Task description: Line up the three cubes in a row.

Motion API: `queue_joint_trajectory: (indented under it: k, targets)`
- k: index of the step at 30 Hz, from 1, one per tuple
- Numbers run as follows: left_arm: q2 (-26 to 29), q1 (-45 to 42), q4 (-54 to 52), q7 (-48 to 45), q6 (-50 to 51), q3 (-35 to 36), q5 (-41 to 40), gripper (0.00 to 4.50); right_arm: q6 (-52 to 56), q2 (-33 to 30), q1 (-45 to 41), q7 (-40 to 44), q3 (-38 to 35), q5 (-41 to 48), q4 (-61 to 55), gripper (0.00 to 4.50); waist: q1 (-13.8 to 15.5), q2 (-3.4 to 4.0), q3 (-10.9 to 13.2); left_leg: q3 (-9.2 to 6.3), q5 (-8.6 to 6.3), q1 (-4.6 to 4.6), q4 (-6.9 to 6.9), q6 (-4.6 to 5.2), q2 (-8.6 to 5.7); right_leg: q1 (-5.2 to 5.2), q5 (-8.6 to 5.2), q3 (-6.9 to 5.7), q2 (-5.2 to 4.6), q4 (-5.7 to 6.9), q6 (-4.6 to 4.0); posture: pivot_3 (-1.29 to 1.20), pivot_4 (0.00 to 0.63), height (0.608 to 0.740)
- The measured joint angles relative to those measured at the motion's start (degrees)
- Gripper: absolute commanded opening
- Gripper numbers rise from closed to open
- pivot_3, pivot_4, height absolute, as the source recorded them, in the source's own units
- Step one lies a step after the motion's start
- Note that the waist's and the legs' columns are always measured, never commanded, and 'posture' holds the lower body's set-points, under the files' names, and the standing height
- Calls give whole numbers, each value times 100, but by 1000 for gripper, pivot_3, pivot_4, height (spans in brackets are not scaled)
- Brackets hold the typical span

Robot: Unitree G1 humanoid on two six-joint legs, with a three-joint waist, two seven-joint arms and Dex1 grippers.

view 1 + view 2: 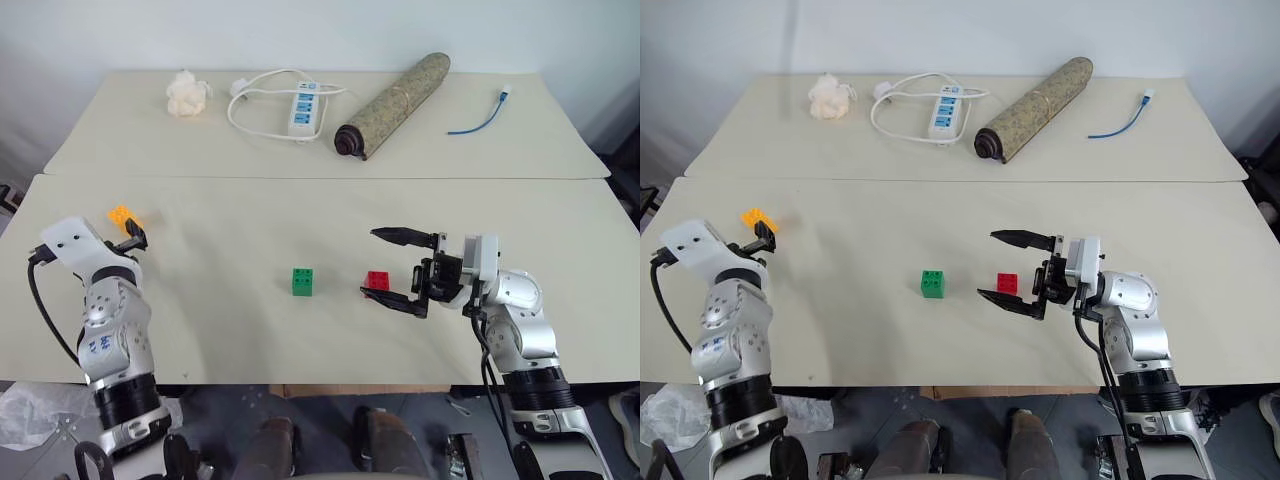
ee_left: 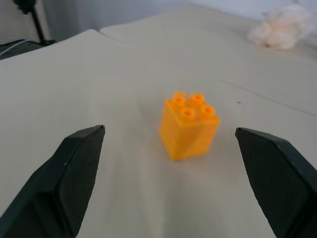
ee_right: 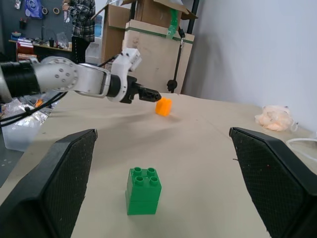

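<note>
The orange-yellow cube [image 2: 189,126] is sitting near the table's [image 1: 230,330] left edge, just ahead of the left gripper [image 1: 132,238], whose fingers are gaping wide and gripping nothing. The green cube [image 1: 303,282] is standing mid-table, with the red cube [image 1: 378,281] beside it, below the right gripper's [image 1: 397,268] spread, empty fingers.

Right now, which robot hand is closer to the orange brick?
The left. The left gripper sits open right beside the orange brick, not touching it. The right gripper is far across the table, open above the red brick.
</note>
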Motion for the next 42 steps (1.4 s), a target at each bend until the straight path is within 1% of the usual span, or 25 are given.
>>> queue_joint_trajectory:
  k: [6, 12, 15, 22, 23, 26, 28, 31, 33, 34, 35, 36, 37, 38, 39, 40, 41, 42]
  targets:
    - [108, -576, 1024, 159, -300, -156, 187, 4480, 81, -4, 122, -96, 0, 0, -169, 4500, -7, -1, 0, 1, 0, -1, -1, 1, -5, -1, 1, -1, -1, 1, 2, 0, 150, 740]
    - [246, -832, 1622, 298, -430, -177, 280, 4480, 91, -8, 186, -111, -3, 1, -179, 4500, -16, -1, 0, 2, 1, 0, 0, -1, -2, -1, 1, -1, -1, 2, 2, 0, 150, 740]
    - [247, -911, 1824, 230, -596, -168, 235, 3910, 40, -7, 236, -71, -4, 1, -172, 4500, -15, -1, 0, 2, 1, -1, 0, -1, -2, -1, 1, -1, -3, 1, 2, 0, 150, 740]
    - [243, -941, 1841, 160, -714, -153, 186, 1709, -101, -3, 290, -13, -4, -2, -98, 4500, -15, -1, 0, 2, 1, -1, 1, -1, -3, -1, 1, -1, -4, 2, 3, 0, 150, 740]
    - [243, -940, 1840, 154, -722, -148, 174, 1465, -108, -3, 292, -13, -4, -3, -74, 4500, -15, -1, 0, 2, 1, -1, 2, -1, -3, -1, 1, -1, -3, 2, 3, 0, 150, 740]
    - [248, -892, 1795, 3, -721, -125, 77, 1461, -175, -2, 328, -13, -4, -11, -31, 4500, -12, -1, 0, 2, 1, -1, 1, -1, -4, -1, 1, -1, -5, 3, 2, 0, 150, 740]
    - [311, -697, 1595, -313, -667, -142, -52, 1461, -213, -1, 347, -14, -4, -30, -24, 4500, -17, -1, 0, 2, 1, -1, 1, -1, -3, -1, 1, -1, -8, 2, 3, 0, 150, 740]
    - [540, -202, 1157, -1020, -566, -234, -238, 1461, -220, -11, 373, -27, -19, -41, -18, 4500, -40, -1, 0, 3, 1, -1, -1, -1, 2, -2, 1, 1, -8, 0, 2, 0, 150, 740]
    - [877, 242, 792, -1680, -499, -361, -366, 1461, -216, -29, 385, -59, -25, -49, -25, 4500, -70, -1, 0, 3, 1, -1, -2, -3, 6, -2, 1, 1, -8, 0, 2, 0, 150, 740]
    - [1181, 537, 598, -2171, -495, -371, -488, 1461, -218, -80, 420, -86, -55, -48, -45, 4500, -110, -1, 0, 4, 0, -1, -5, -5, 9, -3, 0, 3, -7, -1, 0, 0, 150, 740]
    - [1366, 692, 492, -2458, -496, -345, -567, 1461, -219, -122, 452, -99, -91, -46, -51, 4500, -133, 0, 0, 1, 0, -1, -5, -5, 10, -3, -1, 3, -7, -1, -1, 0, 150, 740]
    - [1654, 895, 405, -3042, -563, -300, -746, 1461, -215, -181, 490, -121, -141, -46, -56, 4500, -149, 0, 0, 0, 0, -2, -6, -5, 11, -2, -2, 5, -8, -3, -3, 0, 150, 740]
    - [2035, 1110, 306, -4022, -726, -226, -1058, 1461, -205, -284, 551, -134, -236, -45, -57, 4500, -155, 1, 1, -1, 0, -2, -6, -4, 10, -1, -3, 7, -12, -6, -5, 0, 150, 740]
    - [2315, 1256, 240, -4692, -795, -230, -1228, 1461, -196, -327, 575, -136, -273, -39, -62, 4500, -151, 2, 1, -6, 0, -2, -6, -4, 10, 6, -3, 9, -14, -11, -6, 0, 150, 740]
    - [2886, 1561, 167, -5986, -825, -351, -1534, 1461, -139, -408, 624, -133, -290, -5, -144, 4500, -158, 4, 2, -6, -1, -1, -7, -4, 10, 6, -7, 14, -18, -14, -12, 0, 150, 740]
    - [3251, 1754, 130, -6989, -847, -484, -1711, 1461, -70, -513, 686, -122, -323, 32, -220, 4500, -155, 18, 6, -9, -1, 0, -10, -2, 5, 11, -7, 20, -23, -15, -13, 0, 150, 740]
    - [3453, 1845, 136, -7745, -888, -591, -1839, 1461, -30, -577, 713, -118, -379, 51, -248, 4500, -145, 37, 12, -9, -2, 2, -10, 3, -2, 12, -8, 22, -30, -23, -15, 0, 150, 740]
    - [3530, 1794, 232, -8371, -989, -738, -1902, 1461, 20, -633, 723, -110, -440, 92, -258, 4500, -131, 54, 17, -9, -1, 3, -10, 8, -7, 13, -8, 24, -36, -28, -15, 0, 150, 740]
